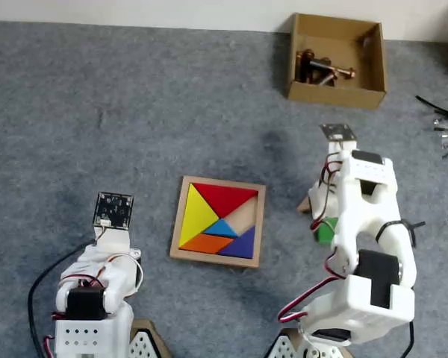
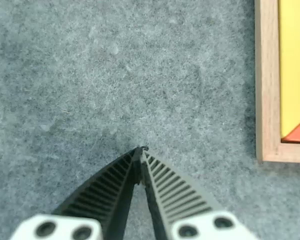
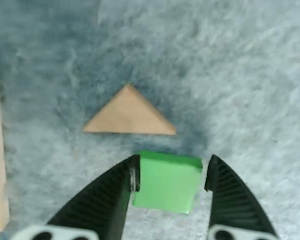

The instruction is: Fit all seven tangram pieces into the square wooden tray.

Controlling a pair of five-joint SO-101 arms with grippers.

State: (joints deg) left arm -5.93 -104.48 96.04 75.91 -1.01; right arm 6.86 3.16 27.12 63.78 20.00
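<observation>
HIGH VIEW
Tabletop: grey felt-like covering. A strip of pale wall runs along the far edge.
Cardboard box: open, at the far right, holding copper-coloured metal parts.
Tray: square with a pale wood rim, in the middle of the tabletop between the 2 arms. Its sides are turned slightly off the tabletop's edges.
Tray contents: 5 pieces are seated. The red triangle is on the far side and the yellow triangle on the left. The blue triangle is in the middle. The orange parallelogram and purple triangle lie along the near side. Bare wood shows on the right side.
Loose pieces: the green square and tan triangle lie on the tabletop just right of the tray, partly under the right arm.
Left arm: at the near left, apart from the tray.

LEFT WRIST VIEW
Left claw: fingers together with the tips meeting, over bare felt.
Tray: 1 rim length lies to the side, apart from the claw. The yellow triangle and a sliver of the orange parallelogram sit inside it.

RIGHT WRIST VIEW
Right claw: fingers apart, straddling the green square. 1 finger is against its edge and the other is just off the opposite corner.
Green square: bright green, flat on the felt.
Tan triangle: bare wood colour, flat, just beyond the square with a narrow strip of felt between them. Its long side faces the square and runs crosswise to the fingers. Its apex points away from the claw.
</observation>
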